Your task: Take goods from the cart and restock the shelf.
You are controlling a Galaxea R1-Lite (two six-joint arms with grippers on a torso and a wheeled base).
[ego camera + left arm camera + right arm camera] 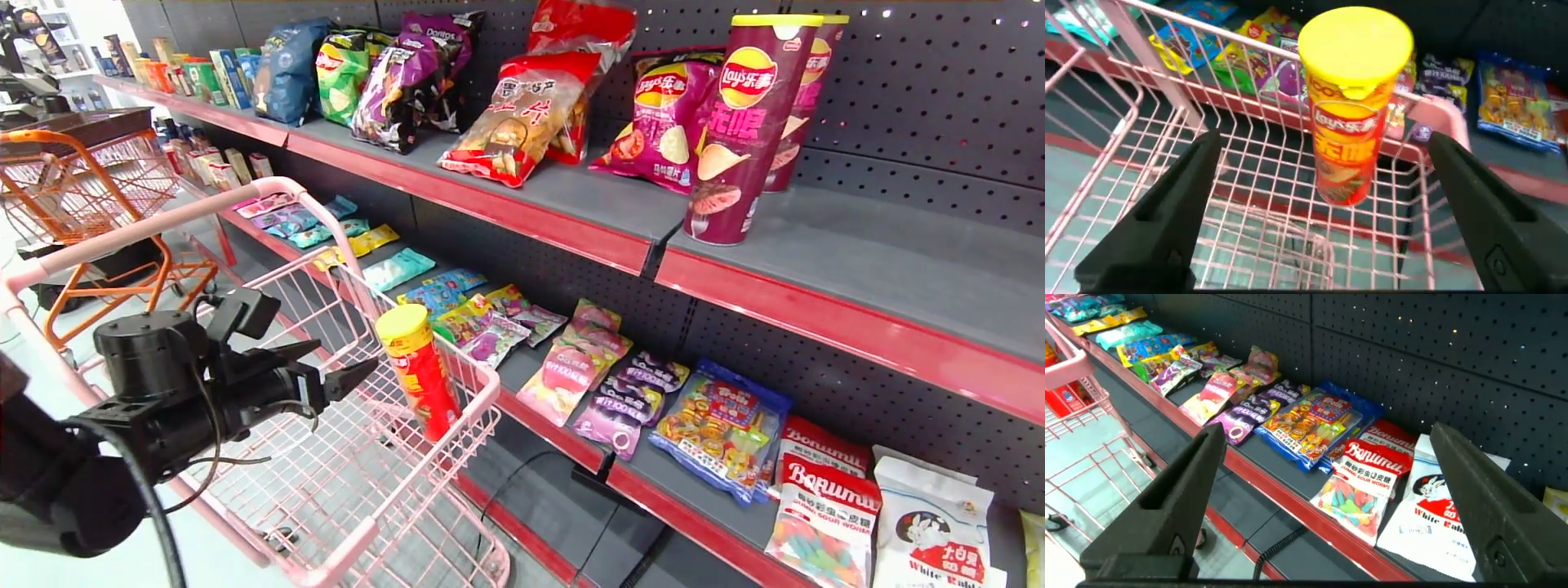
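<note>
Left end effector (pixel 349 353) spread; pink cart (pixel 163 220) holds upright chip can (pixel 420 376).

Printed labels wrap the red can (pixel 420 382).

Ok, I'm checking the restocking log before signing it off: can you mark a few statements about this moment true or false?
The red can stands upright in the pink cart. True.
The left pincer is shut on that can. False: it is open, short of the can.
Two purple cans stand on the upper shelf. True.
The right pincer holds a candy bag. False: it is open and empty, above the lower shelf's bags.
</note>
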